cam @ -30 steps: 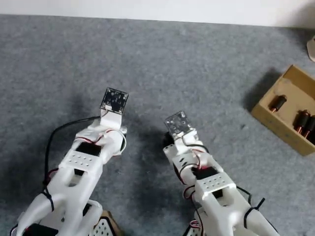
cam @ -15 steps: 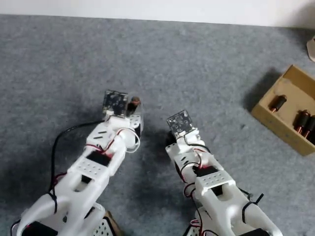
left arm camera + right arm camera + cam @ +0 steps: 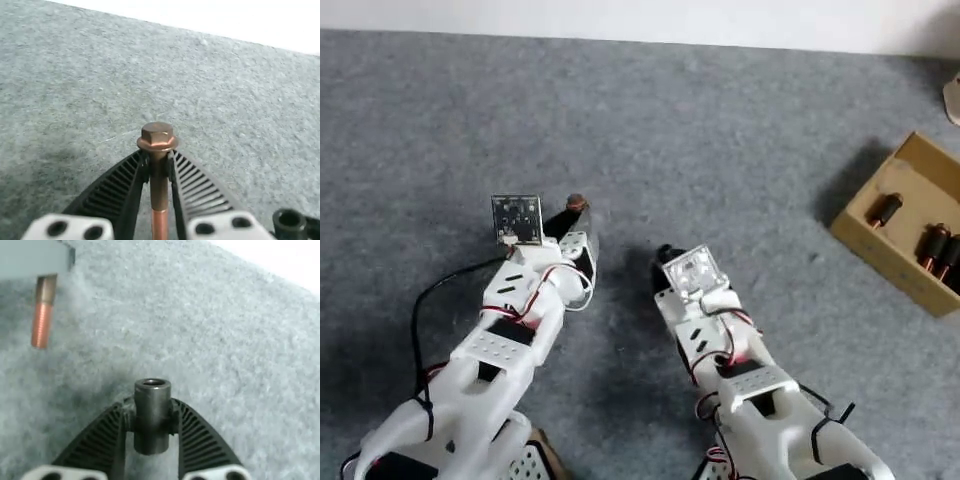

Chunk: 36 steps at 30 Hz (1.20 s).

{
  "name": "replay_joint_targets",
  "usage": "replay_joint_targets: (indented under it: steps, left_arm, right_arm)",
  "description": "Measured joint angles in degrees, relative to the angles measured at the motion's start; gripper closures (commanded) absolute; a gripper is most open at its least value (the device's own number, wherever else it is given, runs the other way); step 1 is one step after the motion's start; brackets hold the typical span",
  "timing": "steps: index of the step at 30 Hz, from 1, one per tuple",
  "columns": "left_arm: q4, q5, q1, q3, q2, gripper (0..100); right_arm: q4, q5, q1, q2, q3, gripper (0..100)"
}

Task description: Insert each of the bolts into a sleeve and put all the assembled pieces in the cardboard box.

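Here the bolt (image 3: pixel 157 136) is pinched below its head between the left gripper's (image 3: pixel 158 160) fingers, and the sleeve (image 3: pixel 152 395) is clasped in the right gripper (image 3: pixel 151 412). The bolt's tip should be aligned with the bore before being pushed in.

Reads as a robotics lab bench or a small test rig. Evidence:
- Two white printed arms side by side, left arm (image 3: pixel 500 345) and right arm (image 3: pixel 750 385), servo housings visible.
- Exposed wiring (image 3: pixel 418 330) looped outside the shells, and a bare circuit board (image 3: pixel 516 219) on the left wrist.
- The surface (image 3: pixel 740 130) is covered in grey felt-like matting, with a plain pale strip (image 3: pixel 620 15) along its far edge.
- The workpieces are small hardware: a copper bolt (image 3: pixel 158 137), a black sleeve (image 3: pixel 152 410), and more pieces in a plain cardboard box (image 3: pixel 870 245).
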Motion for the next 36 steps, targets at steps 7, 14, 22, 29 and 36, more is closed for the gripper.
replay_joint_targets:
  steps: [7, 14, 22, 29, 36]
  left_arm:
    - [-0.18, 0.0, 1.49, 0.0, -0.35, 99]
    - [-2.9, 3.43, 2.81, 6.42, -13.89, 99]
    - [14.77, 5.45, 3.52, 9.41, -44.22, 99]
    - [23.56, 5.63, 3.43, 14.15, -63.3, 99]
    - [25.93, 5.63, 9.58, 14.51, -67.25, 99]
  right_arm:
    - [-13.8, 0.0, -0.18, -0.09, 1.05, 99.4]
    - [-15.74, 0.0, -1.14, -0.09, 1.05, 99.4]
    - [-15.74, 0.0, -1.85, -0.09, 1.14, 99.4]
    - [-14.42, 0.0, -3.78, -0.09, 1.14, 99.4]
    - [-13.89, 0.0, -6.33, -0.09, 1.14, 99.4]
